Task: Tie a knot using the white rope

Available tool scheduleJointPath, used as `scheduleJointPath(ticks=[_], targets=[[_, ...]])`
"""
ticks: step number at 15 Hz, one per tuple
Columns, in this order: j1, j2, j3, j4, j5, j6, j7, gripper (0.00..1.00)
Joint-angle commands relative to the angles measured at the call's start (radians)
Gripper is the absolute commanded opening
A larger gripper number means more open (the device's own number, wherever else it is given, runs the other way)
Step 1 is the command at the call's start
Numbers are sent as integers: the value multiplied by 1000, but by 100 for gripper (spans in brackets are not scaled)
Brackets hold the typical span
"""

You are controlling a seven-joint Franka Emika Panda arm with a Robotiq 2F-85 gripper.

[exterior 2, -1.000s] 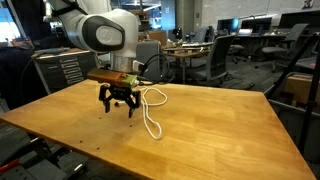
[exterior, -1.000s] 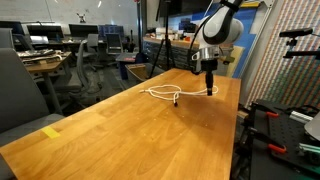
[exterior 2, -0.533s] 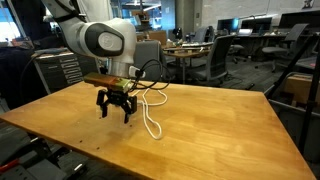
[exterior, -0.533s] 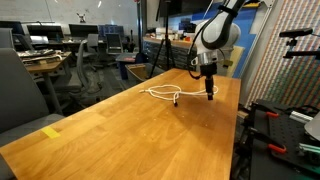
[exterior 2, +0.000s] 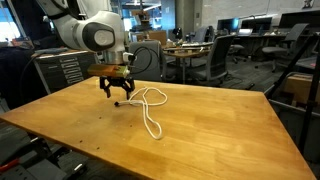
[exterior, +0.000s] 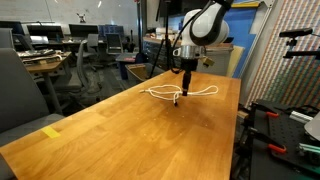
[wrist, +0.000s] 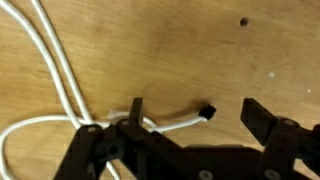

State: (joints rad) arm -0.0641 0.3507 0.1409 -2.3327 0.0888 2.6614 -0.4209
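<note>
The white rope [exterior: 161, 95] lies loosely looped on the wooden table [exterior: 120, 135]. It also shows in an exterior view [exterior 2: 152, 118], curling from under the arm toward the front edge. In the wrist view the rope [wrist: 60, 90] crosses itself, and its black-tipped end [wrist: 208, 112] lies on the wood between the jaws. My gripper [wrist: 198, 120] is open and empty, with the rope end between its fingers. It hangs just above the table in both exterior views [exterior: 186, 90] [exterior 2: 118, 98].
The table's far edge runs close behind the arm [exterior: 200, 25]. Office chairs [exterior 2: 225, 60] and desks stand beyond the table. A yellow tape mark [exterior: 52, 130] sits near the front corner. Dark equipment [exterior: 285, 130] stands beside the table.
My gripper has moved sideways across the table from one part of the rope to over its black-tipped end. The rope looks not to have shifted.
</note>
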Motion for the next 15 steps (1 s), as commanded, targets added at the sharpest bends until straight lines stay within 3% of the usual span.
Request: scheduleJointPath(ticks=[1,8,9,10,12,13,14,15], targets=[[-26,143,62,144,79,16,-27,100],[5,299,23,258,22,26,64,100],[7,303,22,259,17,25,75,90],[9,301,24,259,16,20,83,73],[33,272,16,231,4,13,120,57],[53,251,6,213,-10,10,147,56],[81,228,-12,195,-30,2,188,41],[118,202,-38,176,-61,-5,241,34]])
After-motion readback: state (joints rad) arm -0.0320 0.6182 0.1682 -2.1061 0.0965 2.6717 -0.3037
